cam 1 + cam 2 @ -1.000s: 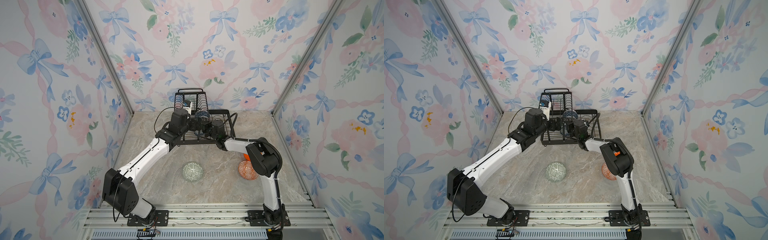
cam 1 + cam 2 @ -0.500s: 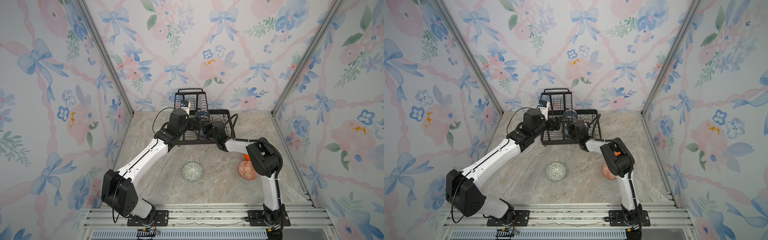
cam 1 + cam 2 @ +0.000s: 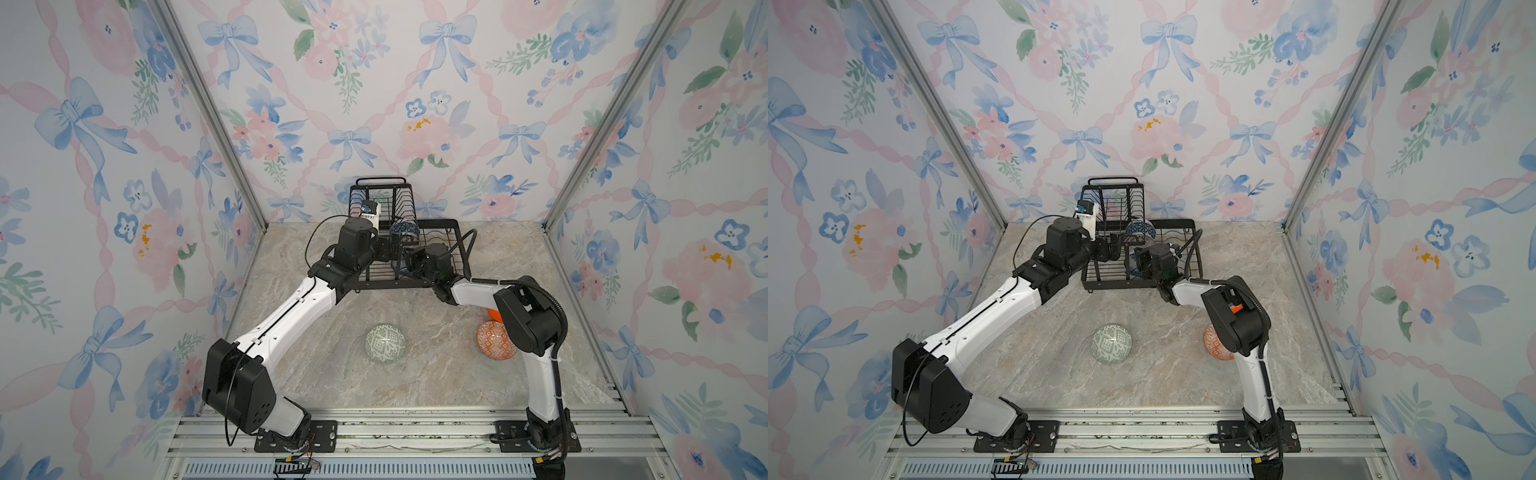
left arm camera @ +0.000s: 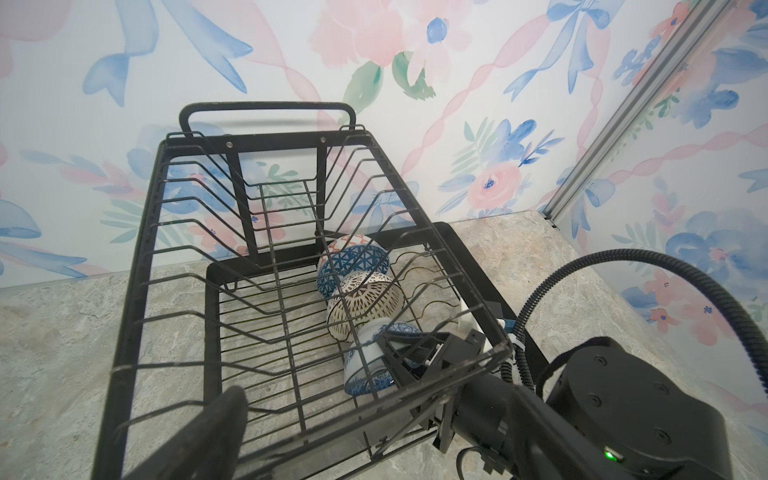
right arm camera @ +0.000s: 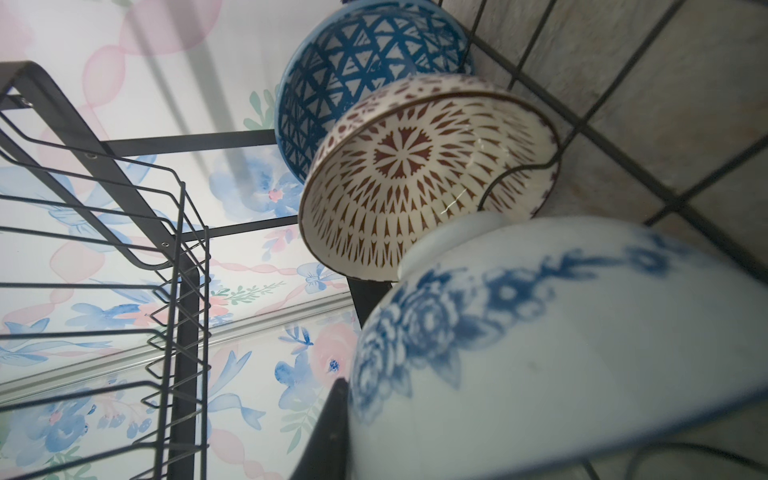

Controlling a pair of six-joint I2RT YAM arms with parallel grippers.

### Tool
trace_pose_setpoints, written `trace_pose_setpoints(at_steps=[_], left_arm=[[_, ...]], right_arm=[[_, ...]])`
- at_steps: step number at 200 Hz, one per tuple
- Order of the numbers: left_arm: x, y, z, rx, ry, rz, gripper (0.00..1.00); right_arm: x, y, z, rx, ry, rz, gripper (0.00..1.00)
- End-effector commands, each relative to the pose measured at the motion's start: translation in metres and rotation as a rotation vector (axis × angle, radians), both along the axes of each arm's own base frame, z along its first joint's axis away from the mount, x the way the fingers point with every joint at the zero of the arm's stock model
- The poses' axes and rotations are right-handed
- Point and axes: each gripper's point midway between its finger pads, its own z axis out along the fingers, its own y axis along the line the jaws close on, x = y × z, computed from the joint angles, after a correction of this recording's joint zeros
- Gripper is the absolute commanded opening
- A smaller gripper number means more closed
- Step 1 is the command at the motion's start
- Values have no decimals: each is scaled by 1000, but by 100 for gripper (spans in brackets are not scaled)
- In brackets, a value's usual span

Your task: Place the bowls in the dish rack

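Two patterned bowls [image 3: 385, 344] [image 3: 494, 347] on stone tabletop [image 3: 436, 386], floral walls [image 3: 415, 104] around; left jaws apart, right jaws' grip unclear.

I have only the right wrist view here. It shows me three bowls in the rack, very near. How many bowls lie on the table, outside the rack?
Observer: At least two. Both top views show the green-white bowl and the orange-white patterned bowl on the table.
Operator: Thank you. Where is the left gripper, and is it open?
Observer: The left gripper is open and empty, at the near end of the raised basket.
Operator: Is anything inside this raised basket?
Observer: No. The left wrist view shows that it holds nothing.
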Motion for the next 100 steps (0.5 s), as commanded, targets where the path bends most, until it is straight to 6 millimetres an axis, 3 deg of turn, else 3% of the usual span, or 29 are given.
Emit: trace_pose_setpoints(at_steps=[1, 100], left_arm=[[-3, 1, -10, -9, 41, -7, 98], [-5, 2, -12, -6, 44, -14, 98]], right_arm=[[-6, 0, 3, -17, 3, 19, 18], [-6, 1, 12, -16, -11, 19, 28]])
